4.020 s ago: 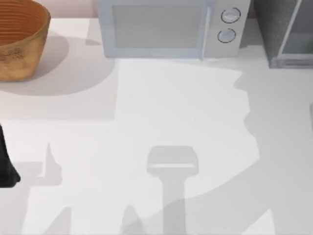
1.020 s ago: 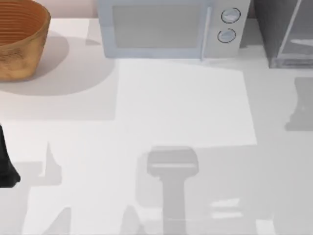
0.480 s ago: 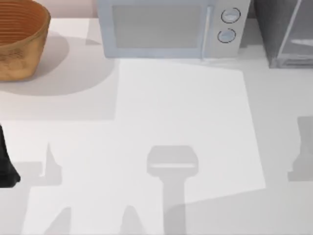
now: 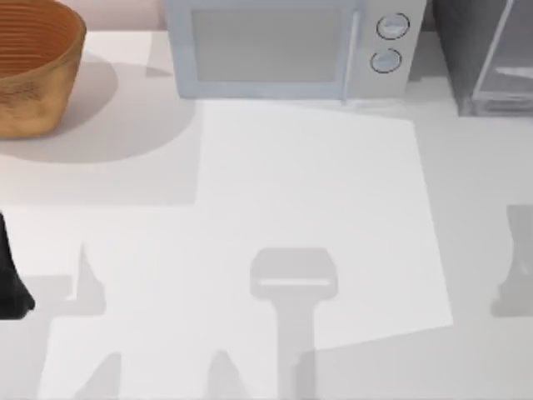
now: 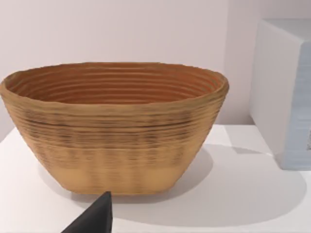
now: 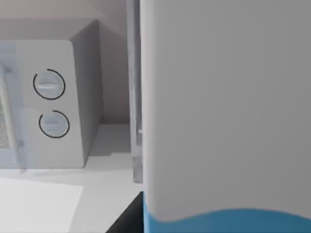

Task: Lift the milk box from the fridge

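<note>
Basket [image 4: 33, 67] sits far left, microwave [image 4: 287, 48] far middle, fridge [image 4: 487, 54] just right of it, far right.

Ribbed, woven-looking tan basket [image 5: 114, 128] (matt), smooth pale microwave [image 4: 287, 48], speckled dark-grey fridge [image 4: 466, 42], smooth white table [image 4: 308, 192].

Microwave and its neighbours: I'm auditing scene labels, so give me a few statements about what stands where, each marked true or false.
1. The microwave stands between the basket and the fridge. True.
2. The microwave has three dials. False: two dials, one above the other.
3. The milk box is red. False: the right wrist view shows it white above sky-blue.
4. The left arm sits at the table's left edge. True.
</note>
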Motion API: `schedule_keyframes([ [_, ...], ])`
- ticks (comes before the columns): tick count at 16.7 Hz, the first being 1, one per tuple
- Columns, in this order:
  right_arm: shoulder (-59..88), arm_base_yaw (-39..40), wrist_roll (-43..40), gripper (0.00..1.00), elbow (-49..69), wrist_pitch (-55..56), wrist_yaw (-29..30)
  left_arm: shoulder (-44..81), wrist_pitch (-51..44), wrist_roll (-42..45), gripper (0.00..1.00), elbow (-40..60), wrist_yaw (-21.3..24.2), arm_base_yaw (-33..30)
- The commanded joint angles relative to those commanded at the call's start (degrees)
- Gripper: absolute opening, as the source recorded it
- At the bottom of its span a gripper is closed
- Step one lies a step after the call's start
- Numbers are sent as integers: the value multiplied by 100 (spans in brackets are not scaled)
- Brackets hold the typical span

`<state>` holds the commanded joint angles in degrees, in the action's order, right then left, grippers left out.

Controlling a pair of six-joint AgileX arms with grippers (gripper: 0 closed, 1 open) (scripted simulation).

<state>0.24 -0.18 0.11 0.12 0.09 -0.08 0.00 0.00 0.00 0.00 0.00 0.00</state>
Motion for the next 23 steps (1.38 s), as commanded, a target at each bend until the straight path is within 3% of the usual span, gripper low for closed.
schedule_keyframes([
  [4, 361, -15, -4, 0, 186, 348, -213, 0, 0, 0, 100, 0, 0, 0],
  [8, 1697, -77, -8, 0, 769, 1460, -881, 0, 0, 0, 100, 0, 0, 0],
  [18, 7952, -292, 133, 0, 2565, 5123, -3244, 0, 0, 0, 100, 0, 0, 0],
  [23, 10207, -371, 156, 0, 3352, 6654, -4192, 0, 0, 0, 100, 0, 0, 0],
])
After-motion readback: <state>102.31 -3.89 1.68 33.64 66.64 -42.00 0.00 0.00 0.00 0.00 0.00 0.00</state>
